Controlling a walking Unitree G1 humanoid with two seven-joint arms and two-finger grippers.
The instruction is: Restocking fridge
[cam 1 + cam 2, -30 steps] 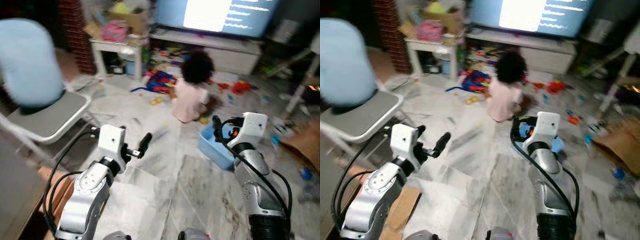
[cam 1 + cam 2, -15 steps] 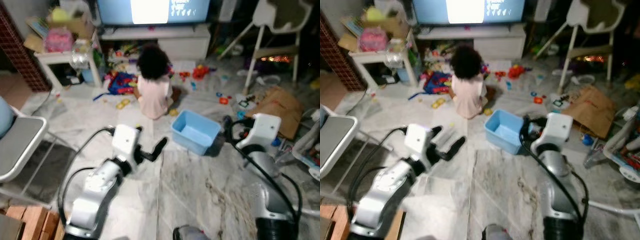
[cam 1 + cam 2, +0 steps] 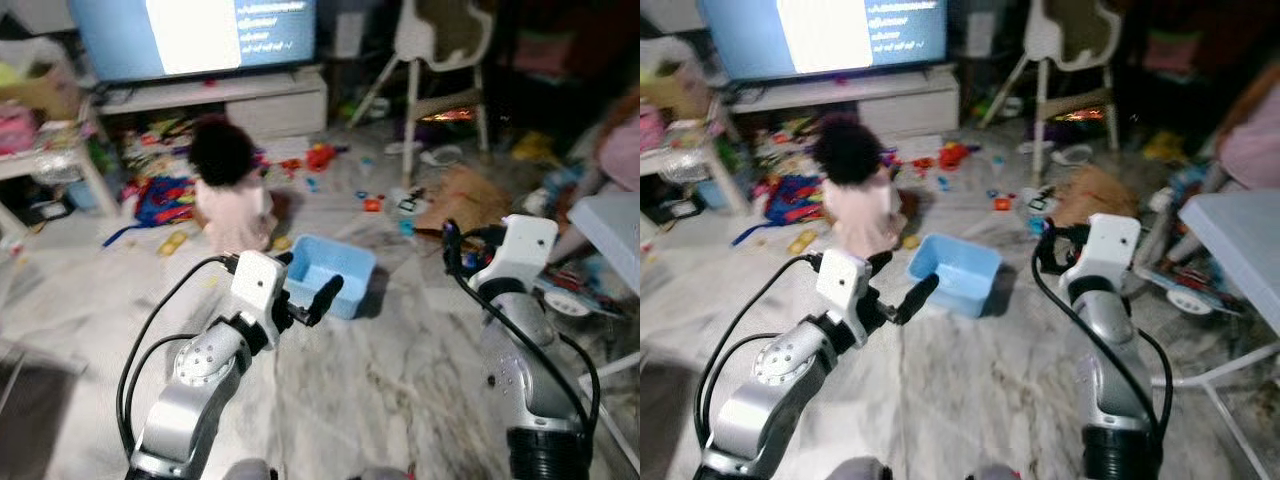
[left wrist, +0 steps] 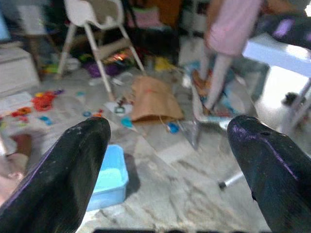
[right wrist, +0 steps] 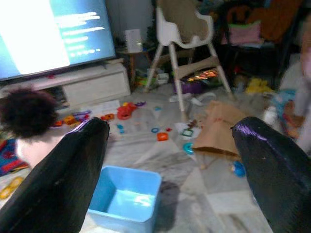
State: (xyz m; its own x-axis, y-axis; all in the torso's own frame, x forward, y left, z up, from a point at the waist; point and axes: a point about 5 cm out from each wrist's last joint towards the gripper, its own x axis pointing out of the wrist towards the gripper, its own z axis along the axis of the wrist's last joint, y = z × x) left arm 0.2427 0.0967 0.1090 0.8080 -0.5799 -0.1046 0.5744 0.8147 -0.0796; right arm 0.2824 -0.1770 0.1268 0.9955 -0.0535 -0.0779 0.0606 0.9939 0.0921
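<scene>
Left end effector [image 3: 322,298] and right end effector [image 5: 167,160] were both spread wide, carrying nothing, raised over the marble floor [image 3: 400,370]. A blue bin [image 3: 328,273] lay just beyond, a person [image 3: 228,190] sat farther off. Fridge and stock unseen; progress undeterminable.

Both arms: silver-grey metal segments with rounded joint housings, small dark screw holes on the casings. Each wrist carries a white, box-shaped camera block. Black cables loop from forearm to wrist block on both sides. Left tool [image 3: 322,297]: long matte black fingers [image 4: 58,184], rounded tips. Right tool [image 5: 170,170]: same black fingers [image 5: 279,172], faint purple sheen.
</scene>
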